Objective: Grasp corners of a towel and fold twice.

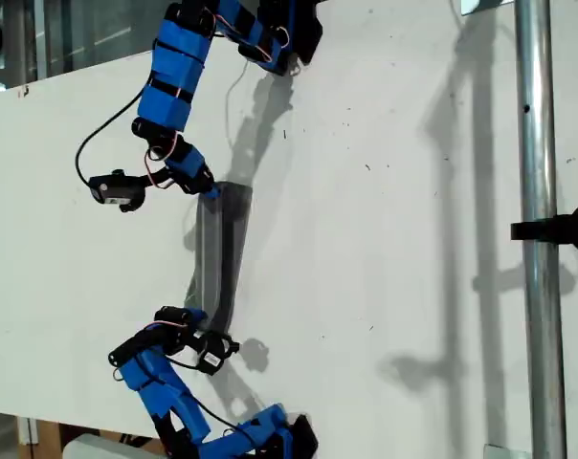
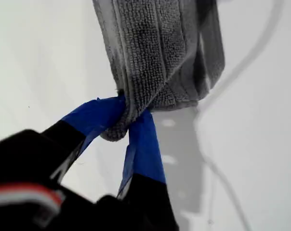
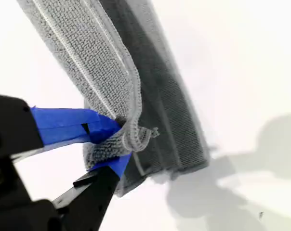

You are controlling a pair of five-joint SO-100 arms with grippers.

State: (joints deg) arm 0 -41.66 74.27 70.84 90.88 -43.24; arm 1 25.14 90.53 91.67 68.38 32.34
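Note:
The grey striped towel [image 1: 220, 253] is bunched into a narrow strip stretched between two blue arms at the exterior view's left. My first gripper [image 1: 211, 189] [image 2: 128, 113], on the upper arm, is shut on one end of the towel [image 2: 155, 48], with a corner [image 2: 114, 132] pinched between its blue-taped fingers. My second gripper [image 1: 205, 325] [image 3: 119, 144], on the lower arm, is shut on the other end of the towel [image 3: 97, 62], where a folded corner [image 3: 140, 137] sticks out past its jaws. The towel's remaining corners hang in view beside the grippers.
The white table [image 1: 385, 239] spreads out toward the exterior view's right. A metal pole [image 1: 538, 239] with a black clamp [image 1: 557, 229] runs down that side. A black cable [image 1: 88, 143] loops off the upper arm.

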